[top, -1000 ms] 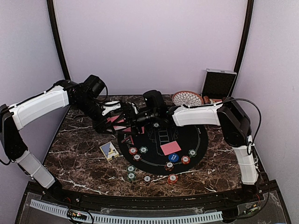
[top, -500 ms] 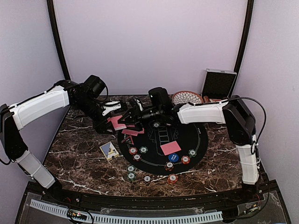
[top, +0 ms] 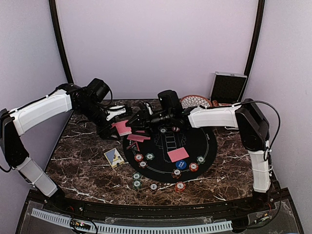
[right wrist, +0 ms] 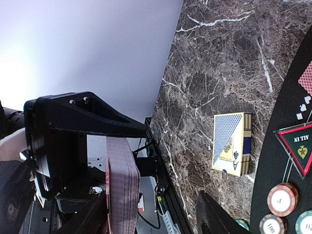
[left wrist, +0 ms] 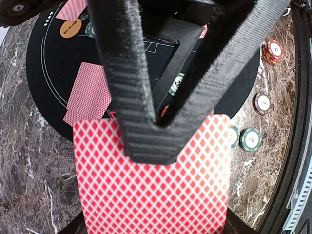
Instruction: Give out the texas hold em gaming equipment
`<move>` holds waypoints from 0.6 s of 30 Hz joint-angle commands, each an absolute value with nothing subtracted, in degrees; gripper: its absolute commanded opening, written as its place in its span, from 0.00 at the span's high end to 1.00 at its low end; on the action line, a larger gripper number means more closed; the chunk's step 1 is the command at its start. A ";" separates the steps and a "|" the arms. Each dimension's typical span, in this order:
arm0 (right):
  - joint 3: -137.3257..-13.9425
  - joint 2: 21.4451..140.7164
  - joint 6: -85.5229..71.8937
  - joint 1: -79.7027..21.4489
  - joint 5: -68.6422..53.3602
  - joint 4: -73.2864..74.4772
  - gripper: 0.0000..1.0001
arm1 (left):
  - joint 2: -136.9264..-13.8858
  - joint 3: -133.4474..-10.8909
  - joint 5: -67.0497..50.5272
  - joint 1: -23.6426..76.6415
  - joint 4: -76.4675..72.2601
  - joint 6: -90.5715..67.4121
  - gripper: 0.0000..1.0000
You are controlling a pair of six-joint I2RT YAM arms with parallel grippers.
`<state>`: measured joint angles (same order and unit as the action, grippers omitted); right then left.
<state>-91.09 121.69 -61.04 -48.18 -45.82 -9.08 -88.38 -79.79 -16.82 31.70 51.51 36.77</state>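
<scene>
My left gripper (left wrist: 156, 131) is shut on a thick deck of pink-red-backed cards (left wrist: 151, 190), held over the left edge of the black mat (top: 204, 141). The deck (top: 122, 127) also shows in the top view. My right gripper (top: 140, 121) is open beside it. In the right wrist view the deck's edge (right wrist: 122, 190) stands close to one finger (right wrist: 83, 219). Single cards (top: 177, 154) (top: 138, 138) lie face down on the mat. Red, green and white chips (top: 139, 157) (top: 180, 186), a blue button (top: 181, 164) and an orange button (left wrist: 71, 30) lie around them.
A blue and yellow card box (top: 114, 157) lies on the marble left of the mat. A patterned bowl (top: 196, 101) and a silver case (top: 228, 87) stand at the back right. A red triangular marker (right wrist: 300, 146) sits on the mat.
My right gripper has drawn back a little to the right, away from the deck. The left arm and its deck have stayed in place.
</scene>
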 commanded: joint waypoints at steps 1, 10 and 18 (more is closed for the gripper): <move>-93.34 122.86 -64.67 -49.87 -46.48 -13.91 0.37 | -87.29 -81.94 -18.79 31.55 52.28 36.55 1.00; -97.15 128.35 -67.74 -51.69 -48.14 -15.99 0.37 | -87.25 -81.70 -18.74 31.55 52.43 36.65 1.00; -97.42 128.02 -62.54 -49.94 -44.82 -6.89 0.42 | -87.19 -81.93 -18.79 31.56 52.46 36.73 1.00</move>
<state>-96.95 127.85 -65.98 -51.13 -47.53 -12.40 -88.49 -79.79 -17.10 31.70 52.42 36.80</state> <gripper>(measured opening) 0.601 0.685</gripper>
